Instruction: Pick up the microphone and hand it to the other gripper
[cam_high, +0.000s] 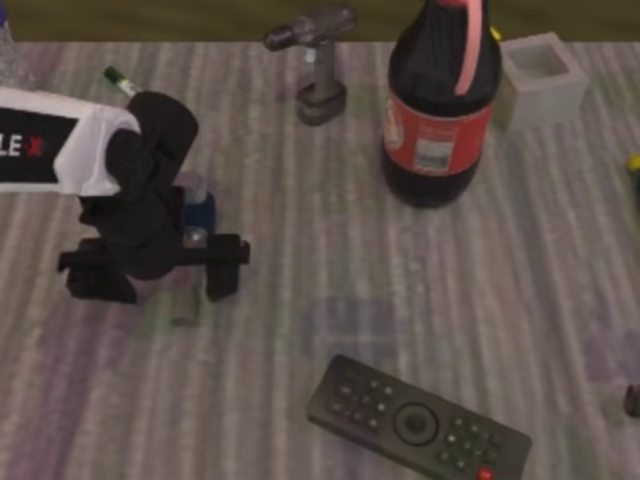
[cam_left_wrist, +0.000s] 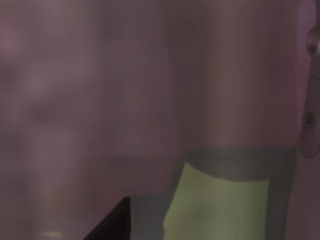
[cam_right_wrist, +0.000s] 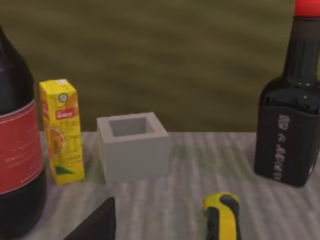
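Left pincer (cam_high: 168, 270) straddles one mic (cam_high: 196, 215) near the tabletop (cam_high: 300, 260) left edge, fingers wide; right pincer's state I cannot tell. One remote (cam_high: 417, 420), one cola bottle (cam_high: 440, 95).

- The table (cam_high: 400, 270) is striped in pale grey and lilac.
- Beside the cola bottle (cam_high: 440, 100), dark with a red label, a pale grey box (cam_high: 541, 78) is seen.
- A yellow juice carton (cam_right_wrist: 61, 131) is shown.
- A black remote (cam_high: 417, 420) bears a red button.
- The microphone (cam_high: 197, 213) head is dark blue.
- The left gripper (cam_high: 152, 265) is black.
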